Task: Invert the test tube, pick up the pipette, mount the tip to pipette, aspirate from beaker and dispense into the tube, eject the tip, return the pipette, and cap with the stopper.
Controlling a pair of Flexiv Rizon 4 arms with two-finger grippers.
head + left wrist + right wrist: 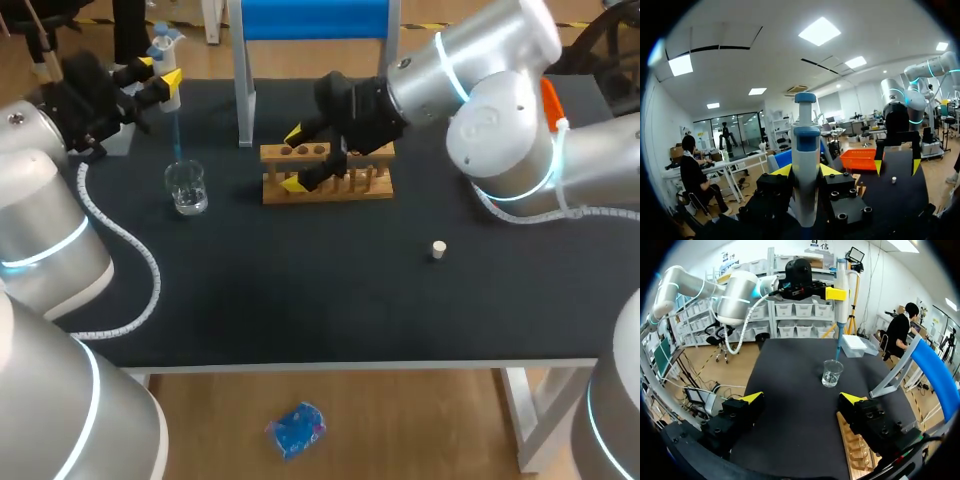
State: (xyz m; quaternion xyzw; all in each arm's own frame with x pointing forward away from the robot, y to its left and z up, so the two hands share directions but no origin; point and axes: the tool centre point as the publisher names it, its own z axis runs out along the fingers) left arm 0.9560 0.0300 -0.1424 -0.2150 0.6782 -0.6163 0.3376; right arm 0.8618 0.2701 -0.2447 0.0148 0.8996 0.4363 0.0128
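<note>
1 white pipette (806,150), blue-tipped, points down over the clear beaker (187,188).

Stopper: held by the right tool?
No, the stopper lies loose on the table, apart from the open right tool at the test tube rack.

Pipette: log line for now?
left gripper: shut on pipette, over beaker | right gripper: open at rack | stopper: on table

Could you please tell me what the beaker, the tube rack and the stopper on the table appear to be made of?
Beaker: clear glass or perhaps hard plastic, glossy; it is see-through with bright glints on the wall.
Tube rack: pale wood, matte; even tan colour, with drilled holes and round pegs.
Stopper: possibly cork or rubber, matte off-white; too small to tell for sure.
</note>
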